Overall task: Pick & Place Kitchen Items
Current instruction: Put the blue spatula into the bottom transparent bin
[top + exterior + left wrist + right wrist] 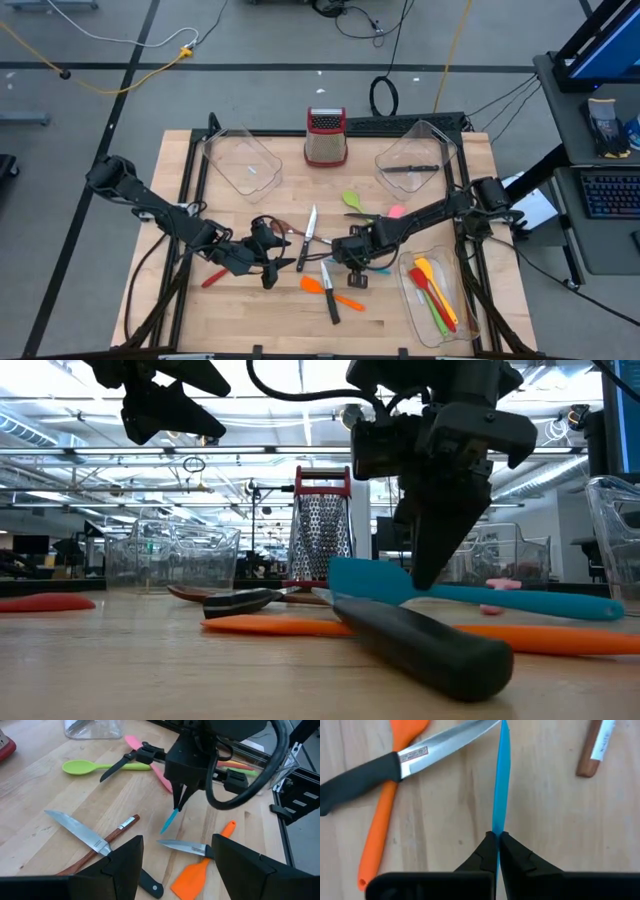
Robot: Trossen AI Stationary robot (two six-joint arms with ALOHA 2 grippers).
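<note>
My right gripper (498, 836) is shut on a blue spatula (470, 594) near the table's middle, beside a black-handled knife (395, 765) that lies across an orange spatula (380, 830). My left gripper (175, 870) hovers open to the left of it, above a second knife (82, 832) and a brown-handled utensil (107, 840), with nothing between its fingers. A green spoon (95, 766) and a pink utensil (150, 760) lie flat farther back. A red utensil (213, 278) lies left of the left gripper (265, 255). My right gripper pinches the blue spatula's two flat faces (498, 827) between its two fingers, about where the head meets the handle (415, 588). The fingers come steeply from above, across its length. The spatula stands on edge, roughly level; whether it touches the wood I cannot tell.
A steel box grater (326, 135) stands at the back middle between two clear bins (240, 160) (420, 150); the right one holds a black knife. A third bin (412, 300) at the front right holds several coloured utensils. Cables run along the table's right side.
</note>
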